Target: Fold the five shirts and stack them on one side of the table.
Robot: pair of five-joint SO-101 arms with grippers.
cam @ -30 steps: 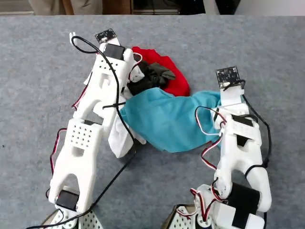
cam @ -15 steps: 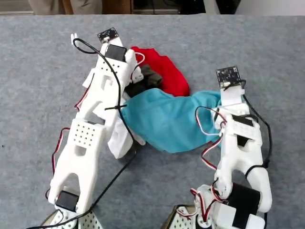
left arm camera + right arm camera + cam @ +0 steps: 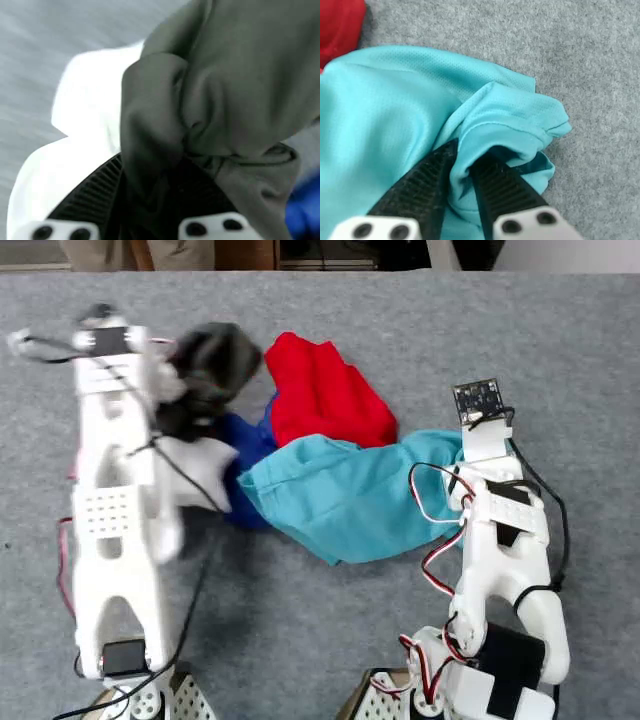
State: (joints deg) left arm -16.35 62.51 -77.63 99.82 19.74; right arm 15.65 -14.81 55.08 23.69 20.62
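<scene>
A pile of shirts lies mid-table. My left gripper is shut on the dark grey shirt, held bunched above the pile's left end; the cloth drapes over the gripper. Below it lie a white shirt and a blue shirt. The red shirt lies behind the teal shirt. My right gripper is shut on a fold at the teal shirt's right end.
Grey felt covers the table, with open room at the far right, far left and along the front between the arms' bases. A cable hangs off the left arm across the white shirt.
My left arm has swung left and pulled the dark grey shirt off the pile, uncovering the blue shirt and more of the red one. The right arm has kept still on the teal shirt.
</scene>
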